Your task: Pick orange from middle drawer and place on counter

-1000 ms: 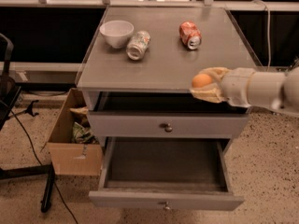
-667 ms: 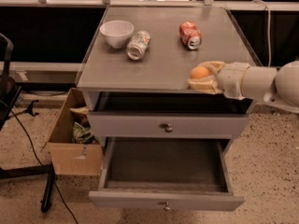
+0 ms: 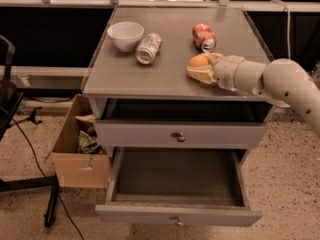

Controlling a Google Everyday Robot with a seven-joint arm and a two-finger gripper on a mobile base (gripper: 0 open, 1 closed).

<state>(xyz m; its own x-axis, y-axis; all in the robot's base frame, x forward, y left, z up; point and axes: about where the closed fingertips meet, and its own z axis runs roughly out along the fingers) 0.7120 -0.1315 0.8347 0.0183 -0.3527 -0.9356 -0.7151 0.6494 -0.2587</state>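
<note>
Camera view shows the desk (image 3: 220,134) from the front and a little from above. Its flat grey top, the counter (image 3: 165,71), carries a white bowl (image 3: 125,35), a silver can (image 3: 148,47) lying on its side and a red soda can (image 3: 204,36), all in the back half.

Below, the middle drawer (image 3: 150,215) is pulled far out, and its dark floor shows nothing on it. So I judge that the picking part of the task is done.

The robot arm (image 3: 290,81) reaches in from the right, above the front right part of the counter. At its end the gripper (image 3: 201,68) is over the counter, near the red soda can but apart from it. The fingers (image 3: 202,75) are closed around the orange (image 3: 198,60), one under it and one behind it.

The orange is thus over the counter, in the grip, well apart from the bowl and the silver can. Whether it touches the surface or hangs just above it, I cannot tell.

What is left, in my judgement, is small: to lower the orange until it rests on the counter, to open the fingers, and to draw the arm away. The orange is round, so it may roll toward the front edge when it is let go.
</note>
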